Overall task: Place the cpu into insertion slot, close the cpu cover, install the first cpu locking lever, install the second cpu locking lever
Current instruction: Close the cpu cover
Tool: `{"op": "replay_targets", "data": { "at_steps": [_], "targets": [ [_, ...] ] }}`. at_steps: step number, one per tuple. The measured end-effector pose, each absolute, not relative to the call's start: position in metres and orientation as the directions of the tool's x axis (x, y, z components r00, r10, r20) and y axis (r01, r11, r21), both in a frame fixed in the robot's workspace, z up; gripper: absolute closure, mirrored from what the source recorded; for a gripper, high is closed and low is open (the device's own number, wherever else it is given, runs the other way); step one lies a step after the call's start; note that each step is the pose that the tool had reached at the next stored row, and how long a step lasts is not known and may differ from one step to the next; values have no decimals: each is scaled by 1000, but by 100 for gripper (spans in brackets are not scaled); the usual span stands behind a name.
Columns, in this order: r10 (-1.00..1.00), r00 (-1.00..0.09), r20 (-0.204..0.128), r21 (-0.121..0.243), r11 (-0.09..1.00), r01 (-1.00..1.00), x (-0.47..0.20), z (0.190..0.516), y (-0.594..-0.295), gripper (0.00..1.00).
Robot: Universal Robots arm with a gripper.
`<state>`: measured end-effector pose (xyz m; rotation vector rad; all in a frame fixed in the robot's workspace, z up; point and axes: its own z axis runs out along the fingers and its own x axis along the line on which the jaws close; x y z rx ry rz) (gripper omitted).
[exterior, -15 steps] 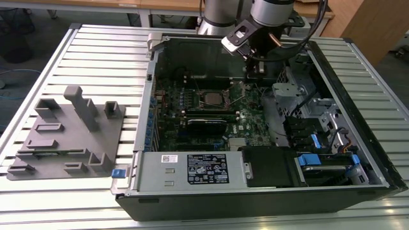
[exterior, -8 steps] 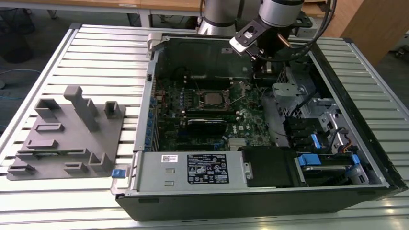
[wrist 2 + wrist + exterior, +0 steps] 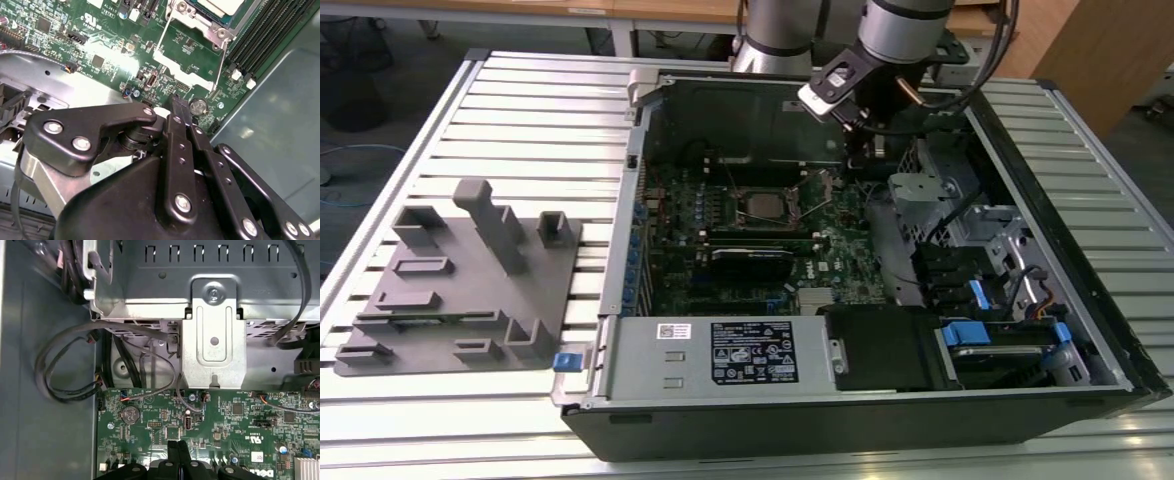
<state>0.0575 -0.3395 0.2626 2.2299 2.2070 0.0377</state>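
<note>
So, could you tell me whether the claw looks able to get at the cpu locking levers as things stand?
Probably yes: the claw, shut, hangs over bare motherboard close beside the two locking levers, and nothing stands between them in the second wrist view.

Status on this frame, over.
Black tool shut, empty, over green circuit board. Flat silver-grey square cpu sits in socket; thin metal levers look unlatched. No obstruction seen.

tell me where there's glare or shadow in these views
second wrist view: strong glare whitens a patch of the green circuit board beyond the hand; first wrist view: even light, soft sheen on the metal bracket; exterior view: the computer case is shaded inside, the ribbed table bright.
</note>
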Motion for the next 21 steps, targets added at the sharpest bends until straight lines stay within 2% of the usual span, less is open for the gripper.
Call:
{"op": "replay_targets", "data": {
  "at_steps": [11,21],
  "targets": [
    [1000,10,14,20,-10,1000,58,243,-339,89],
    [1000,10,14,20,-10,1000,49,238,-338,89]
  ]
}}
